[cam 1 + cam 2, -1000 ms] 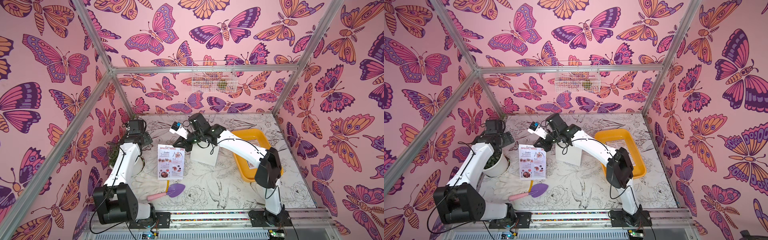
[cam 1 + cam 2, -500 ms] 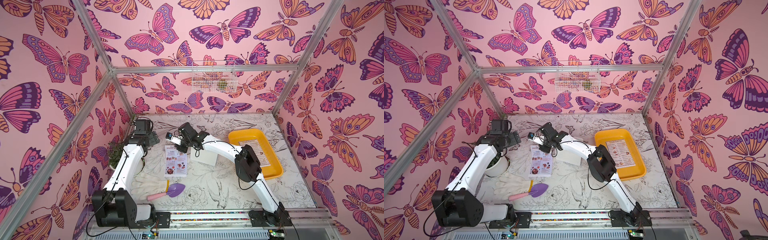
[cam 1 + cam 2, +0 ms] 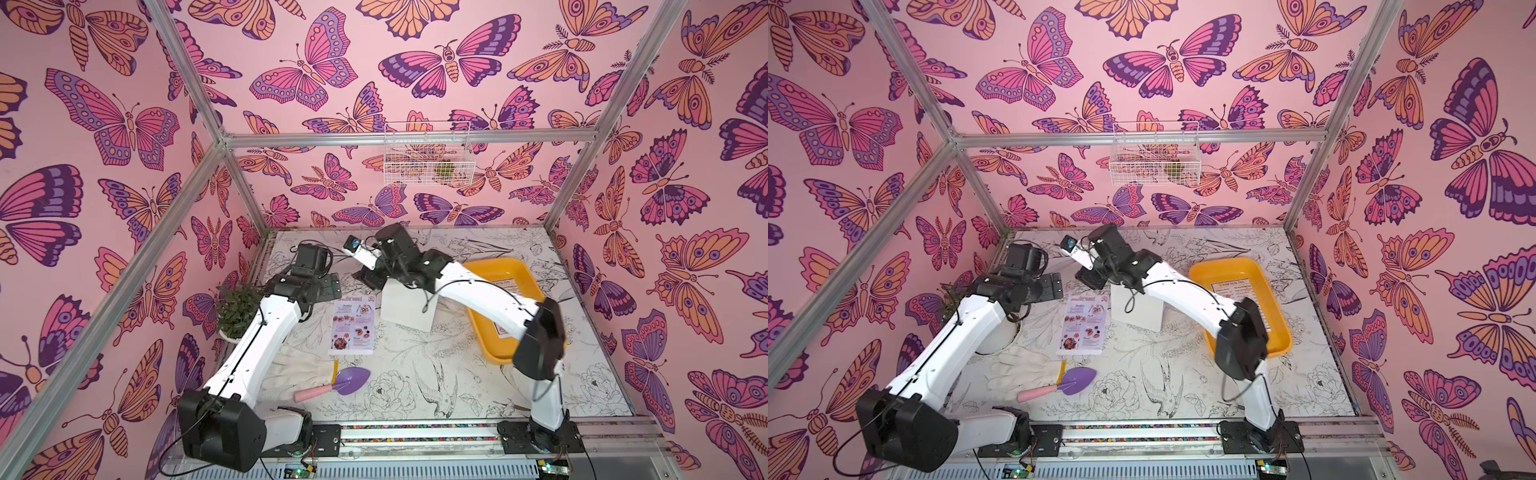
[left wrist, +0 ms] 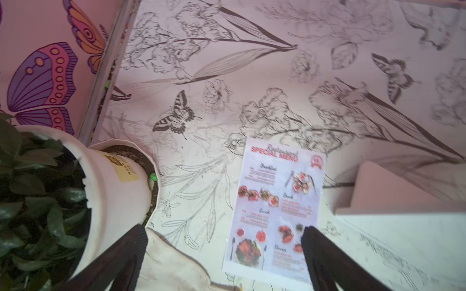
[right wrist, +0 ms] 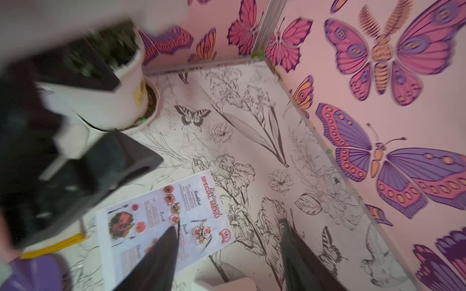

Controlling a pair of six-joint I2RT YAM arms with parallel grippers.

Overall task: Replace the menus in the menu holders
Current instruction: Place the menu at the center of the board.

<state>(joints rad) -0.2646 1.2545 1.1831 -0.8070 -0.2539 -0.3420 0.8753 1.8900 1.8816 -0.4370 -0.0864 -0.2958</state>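
Pink menu (image 3: 353,326) flat on worktop (image 3: 415,365), just beside menu holder (image 3: 405,306). Left tool (image 4: 223,228) wide open above pink menu. Right tool (image 5: 228,224) jaws apart, one finger over pink menu.

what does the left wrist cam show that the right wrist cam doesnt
Only left wrist: the open left claw, the cream glove, a broad view of the holder. Only right wrist: the open right claw, the purple trowel, the left arm, the wall corner. Both: the pink menu flat on the table, face up, and the plant pot.
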